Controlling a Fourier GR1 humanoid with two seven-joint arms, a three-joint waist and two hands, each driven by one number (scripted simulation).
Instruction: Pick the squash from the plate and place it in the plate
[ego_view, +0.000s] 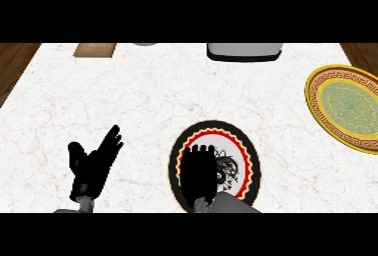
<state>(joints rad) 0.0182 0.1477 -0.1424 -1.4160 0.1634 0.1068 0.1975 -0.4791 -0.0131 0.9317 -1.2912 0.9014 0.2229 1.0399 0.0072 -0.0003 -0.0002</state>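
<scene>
A plate with a black rim, a red and yellow zigzag ring and a white centre (247, 155) lies at the counter's front, just right of the middle. My right hand (199, 172) hangs over its left half, back toward me, covering much of the centre. No squash shows anywhere; whatever lies under that hand is hidden. A second plate (347, 107), with a gold patterned rim and a pale green centre, sits at the right edge with nothing on it. My left hand (92, 167) rests open at the lower left, fingers up, apart from both plates.
A white and grey appliance (245, 51) stands at the back edge, right of the middle. A wooden board (94, 49) lies at the back left, with a small grey object (145, 44) beside it. The white marble counter (148, 100) ends in dark wood at both sides.
</scene>
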